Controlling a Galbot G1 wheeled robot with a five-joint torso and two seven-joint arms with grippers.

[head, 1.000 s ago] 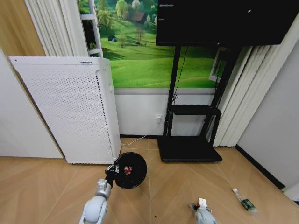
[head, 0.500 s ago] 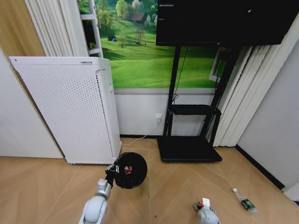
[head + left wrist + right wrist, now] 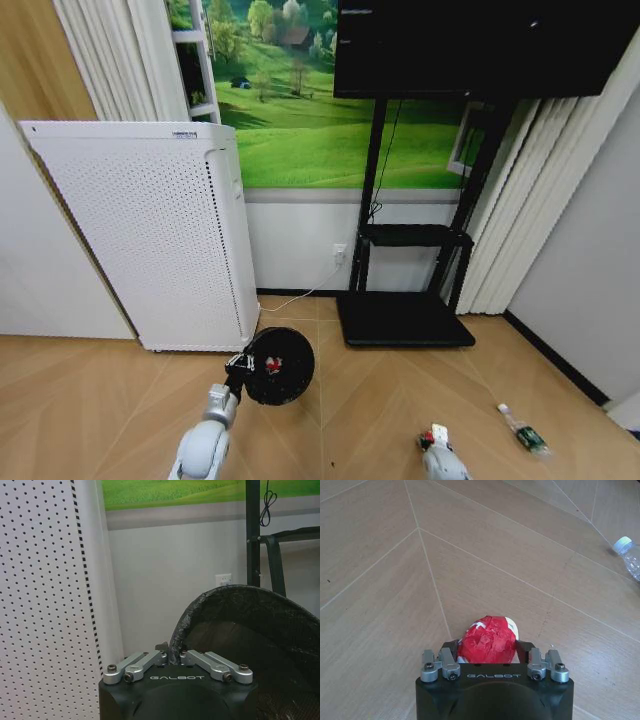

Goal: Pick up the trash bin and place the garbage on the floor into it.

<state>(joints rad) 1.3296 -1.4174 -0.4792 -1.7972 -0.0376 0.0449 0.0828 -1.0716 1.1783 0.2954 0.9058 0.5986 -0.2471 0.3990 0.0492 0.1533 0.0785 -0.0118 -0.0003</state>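
Observation:
The small black trash bin (image 3: 291, 378) hangs above the wood floor, tipped so its mouth faces me. My left gripper (image 3: 239, 366) is shut on its rim. The left wrist view shows the fingers (image 3: 145, 661) clamping the rim of the bin (image 3: 235, 625). A red-and-white scrap (image 3: 272, 366) lies inside the bin. Low at the right, my right gripper (image 3: 432, 441) is shut on a crumpled red scrap (image 3: 487, 636), which still rests on the floor. A clear bottle with a green label (image 3: 525, 434) lies on the floor farther right; its cap (image 3: 623, 544) shows too.
A tall white perforated appliance (image 3: 150, 230) stands just left of and behind the bin. The black TV stand base (image 3: 405, 320) sits against the back wall, with a white cable (image 3: 300, 297) beside it. Curtains (image 3: 520, 220) and a grey wall close the right side.
My right gripper has shifted slightly to the right and closed on the red scrap. The left arm and the bin have stayed still.

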